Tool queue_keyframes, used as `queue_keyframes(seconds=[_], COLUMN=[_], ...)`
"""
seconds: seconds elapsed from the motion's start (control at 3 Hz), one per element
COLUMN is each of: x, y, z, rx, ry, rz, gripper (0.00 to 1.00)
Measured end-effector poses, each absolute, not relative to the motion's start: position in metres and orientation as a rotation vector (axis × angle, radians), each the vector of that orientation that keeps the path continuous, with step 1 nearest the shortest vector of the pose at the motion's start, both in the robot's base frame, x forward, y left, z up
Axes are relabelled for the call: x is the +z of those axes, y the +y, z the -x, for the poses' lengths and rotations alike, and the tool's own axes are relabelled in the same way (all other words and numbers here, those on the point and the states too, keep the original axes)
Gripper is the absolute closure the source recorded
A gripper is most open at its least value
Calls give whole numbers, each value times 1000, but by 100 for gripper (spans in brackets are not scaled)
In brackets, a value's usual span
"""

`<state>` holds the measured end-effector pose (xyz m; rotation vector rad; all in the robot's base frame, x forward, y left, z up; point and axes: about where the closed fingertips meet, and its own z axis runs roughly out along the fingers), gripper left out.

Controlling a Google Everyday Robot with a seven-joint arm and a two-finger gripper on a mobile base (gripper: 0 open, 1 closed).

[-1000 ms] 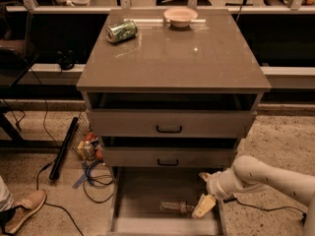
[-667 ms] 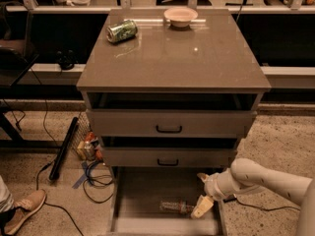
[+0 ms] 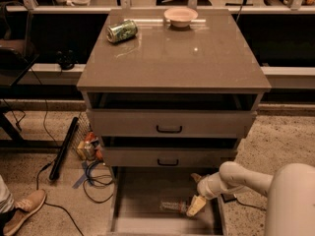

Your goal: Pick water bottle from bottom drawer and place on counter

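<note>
The bottom drawer (image 3: 140,193) stands pulled out. The water bottle (image 3: 173,206) lies on its side on the drawer floor, toward the right front. The gripper (image 3: 196,204) sits low inside this drawer, just beside the bottle's right end; it is spread wide. The counter (image 3: 187,63) carries a green can (image 3: 122,31) lying on its side and a pink bowl (image 3: 180,16) at the rear.

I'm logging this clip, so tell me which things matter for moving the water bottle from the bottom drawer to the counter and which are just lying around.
For the job: water bottle, lying in the bottom drawer; counter; gripper, low beside the bottle.
Lying about: green soda can and pink bowl on the counter; cables and a shoe on the floor.
</note>
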<state>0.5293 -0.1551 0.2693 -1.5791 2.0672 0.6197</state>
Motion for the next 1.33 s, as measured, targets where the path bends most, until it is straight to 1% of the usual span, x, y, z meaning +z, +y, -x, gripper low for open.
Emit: queue_keyframes(seconds=[0.33, 1.0, 1.33], x=[213, 162, 145], y=[-149, -131, -125], z=[-541, -538, -536], rx=[584, 509, 505], ry=[2087, 2107, 2118], rz=[1605, 1644, 1650], gripper=[0, 0, 14])
